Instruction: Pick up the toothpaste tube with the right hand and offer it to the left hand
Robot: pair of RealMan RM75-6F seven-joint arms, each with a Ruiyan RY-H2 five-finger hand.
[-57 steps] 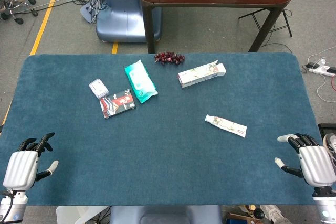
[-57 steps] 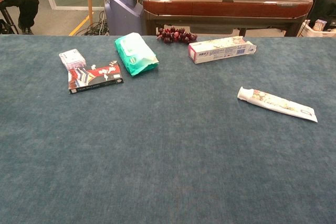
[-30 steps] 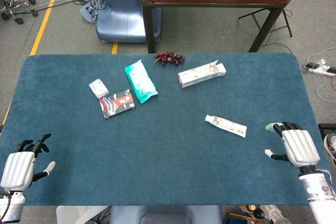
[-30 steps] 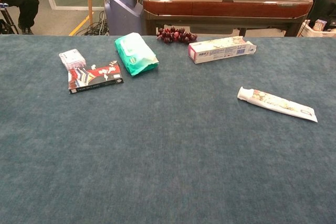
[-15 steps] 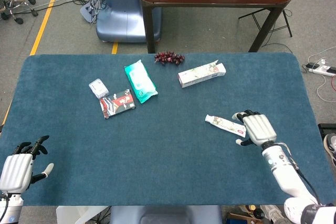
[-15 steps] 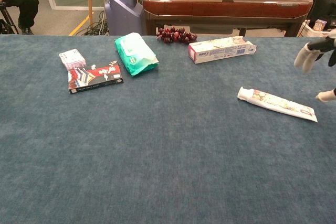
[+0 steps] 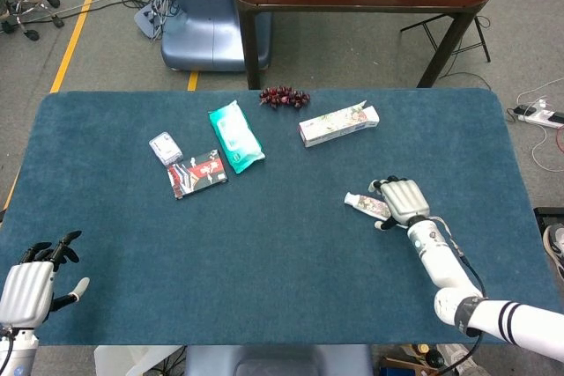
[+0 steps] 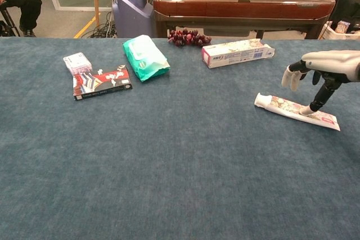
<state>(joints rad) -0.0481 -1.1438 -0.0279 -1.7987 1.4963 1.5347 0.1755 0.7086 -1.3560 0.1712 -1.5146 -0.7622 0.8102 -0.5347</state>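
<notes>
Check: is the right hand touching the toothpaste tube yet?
Not touching yet. In the chest view the right hand hovers over the tube, with its thumb tip in the air just past the tube's near edge. The other fingers are spread above it, so no grasp yet.

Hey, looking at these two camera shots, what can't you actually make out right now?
- Head view: the right hand covers the toothpaste tube's far end.
- Chest view: whether the thumb presses the tube or just hovers is unclear.
- Chest view: left hand outside the frame.
- Both views: print on the toothpaste box too small.
</notes>
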